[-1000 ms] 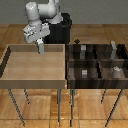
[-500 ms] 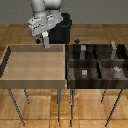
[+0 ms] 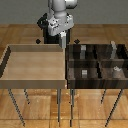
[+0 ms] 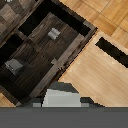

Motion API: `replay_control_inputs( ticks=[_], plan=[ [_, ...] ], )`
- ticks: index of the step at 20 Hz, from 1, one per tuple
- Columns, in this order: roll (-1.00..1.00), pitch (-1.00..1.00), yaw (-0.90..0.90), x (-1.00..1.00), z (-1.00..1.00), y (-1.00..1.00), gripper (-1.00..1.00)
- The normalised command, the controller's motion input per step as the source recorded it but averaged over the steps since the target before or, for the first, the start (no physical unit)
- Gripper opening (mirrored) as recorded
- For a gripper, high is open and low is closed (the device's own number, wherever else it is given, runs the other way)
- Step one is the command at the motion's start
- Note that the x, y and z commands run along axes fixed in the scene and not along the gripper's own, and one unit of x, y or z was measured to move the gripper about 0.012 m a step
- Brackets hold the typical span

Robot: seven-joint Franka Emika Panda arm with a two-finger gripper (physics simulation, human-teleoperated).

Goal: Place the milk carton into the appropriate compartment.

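Observation:
My gripper [image 3: 62, 35] hangs above the seam between the two trays, near their back edge. It is shut on the milk carton [image 3: 62, 41], a small pale grey-white carton held upright below the hand. In the wrist view the carton [image 4: 60, 97] fills the lower middle, with the fingers showing on either side of it. The dark wooden compartment tray [image 3: 100, 83] lies to the exterior view's right of the carton. The wrist view shows two of its compartments [image 4: 35, 55] below the hand.
A light wooden open tray [image 3: 34, 83] stands on the exterior view's left. The dark tray holds a short grey cube [image 3: 83, 50], a taller light-grey box [image 3: 114, 48], a small grey block [image 3: 84, 73] and a pale item [image 3: 116, 70]. Both trays stand on thin legs.
The gripper with the carton has moved toward the exterior view's right, from over the light tray to the seam by the dark compartment tray.

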Motion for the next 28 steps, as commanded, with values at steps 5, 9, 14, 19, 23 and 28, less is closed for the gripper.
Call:
replay_control_inputs(
  ticks=[5,9,14,19,23,28],
  plan=[
    [0.0,0.0,0.0,0.0,0.0,1.0,-1.0],
    [0.0,0.0,0.0,-0.08,0.0,0.5,-1.0],
    [0.0,0.0,0.0,-0.8,0.0,0.0,-1.0],
    [0.0,0.0,0.0,0.0,-0.6,0.0,-1.0],
    [0.0,0.0,0.0,0.0,-1.0,0.0,-1.0],
    [0.0,0.0,0.0,0.0,0.0,0.0,1.0]
  ],
)
